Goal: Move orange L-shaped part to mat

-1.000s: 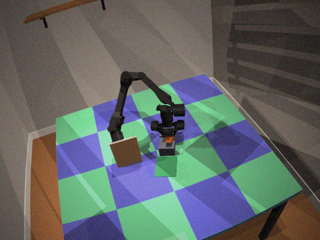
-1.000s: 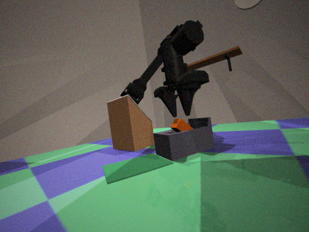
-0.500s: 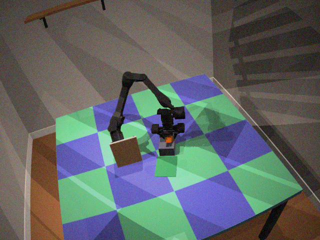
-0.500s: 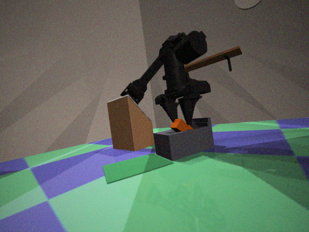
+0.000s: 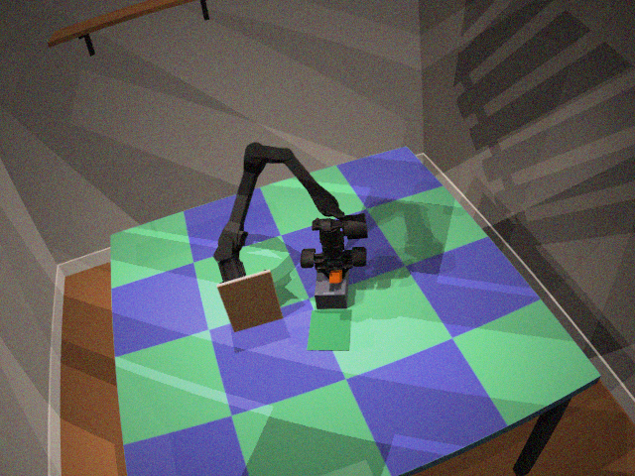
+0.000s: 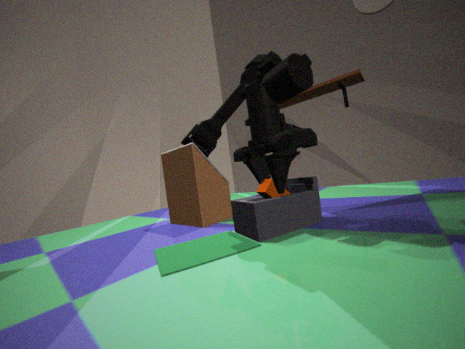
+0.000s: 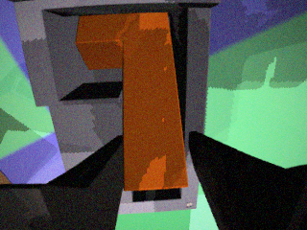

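The orange L-shaped part (image 5: 335,277) (image 6: 264,187) (image 7: 149,96) lies tilted in the grey tray (image 5: 330,300) (image 6: 280,217) (image 7: 198,72). Its plain end is raised above the rim on the mat side, and its L-shaped end is low in the pocket. My gripper (image 5: 333,270) (image 6: 273,187) (image 7: 157,140) is down at the raised end, one finger on each side. It is partly open. The left finger is close against the part, and a narrow gap shows at the right finger. The green mat (image 5: 329,331) (image 6: 206,251) lies flat beside the tray, bare.
A wooden box (image 5: 251,301) (image 6: 182,187) with a slanted top stands beside the tray, near the arm's base. The arm reaches over from behind. A wooden shelf (image 5: 117,19) (image 6: 326,86) is on the wall.
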You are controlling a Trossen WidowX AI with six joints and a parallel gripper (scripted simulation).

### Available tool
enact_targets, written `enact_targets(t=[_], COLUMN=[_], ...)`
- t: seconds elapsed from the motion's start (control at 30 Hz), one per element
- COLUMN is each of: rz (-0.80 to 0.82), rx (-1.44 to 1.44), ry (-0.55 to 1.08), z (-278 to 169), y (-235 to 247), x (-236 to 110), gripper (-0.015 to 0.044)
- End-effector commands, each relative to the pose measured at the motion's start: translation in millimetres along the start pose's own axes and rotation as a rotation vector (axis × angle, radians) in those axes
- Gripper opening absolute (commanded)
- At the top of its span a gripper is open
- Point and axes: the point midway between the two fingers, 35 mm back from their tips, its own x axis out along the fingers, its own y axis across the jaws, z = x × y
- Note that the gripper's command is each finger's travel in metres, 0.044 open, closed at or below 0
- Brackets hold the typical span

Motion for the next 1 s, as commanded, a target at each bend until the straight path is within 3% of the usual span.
enact_targets(t=[0.0,0.2,0.33,0.97], rz=[0.0,0.0,0.0,0.001], rx=[-0.003,-0.003,-0.003,0.002], ry=[0.0,0.0,0.0,-0.002], z=[0,0,0,0], y=[0,0,0,0], x=[0,0,0,-21], gripper=[0.0142,0.0102,0.0,0.0])
